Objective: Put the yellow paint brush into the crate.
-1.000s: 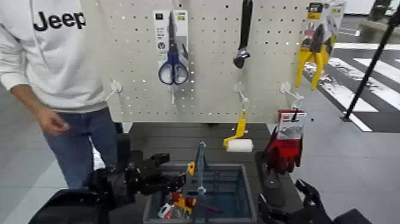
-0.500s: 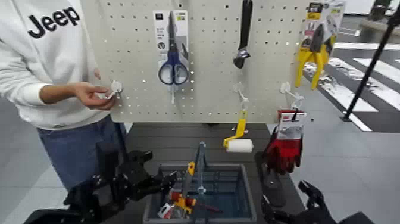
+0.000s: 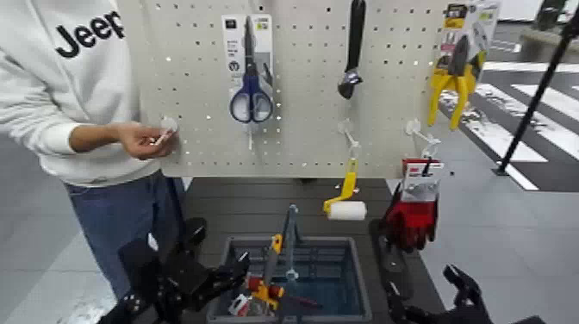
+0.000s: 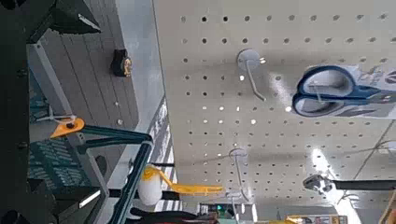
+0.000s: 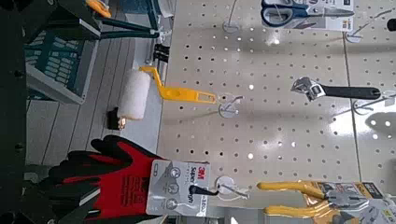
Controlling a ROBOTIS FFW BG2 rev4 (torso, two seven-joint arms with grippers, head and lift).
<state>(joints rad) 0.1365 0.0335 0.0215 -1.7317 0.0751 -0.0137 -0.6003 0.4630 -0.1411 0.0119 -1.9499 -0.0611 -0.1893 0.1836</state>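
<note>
The brush [image 3: 274, 255] is now standing tilted inside the crate [image 3: 360, 280], its tip poking up beside the crate's handle [image 3: 291, 250]. The left gripper [image 3: 221, 241] is sitting apart from it on the left, its jaws spreading wide and holding nothing; earlier it was right by the brush. The right gripper [image 3: 421, 280] is waiting right of the crate, jaws spreading too. A person's hand [image 3: 145, 140] is now touching a hook.

blue-handled scissors [image 3: 251, 103], white roller [image 3: 347, 210] – yellow frame, red-and-black gloves [image 3: 414, 220], grey-rimmed crate [image 3: 360, 280]
</note>
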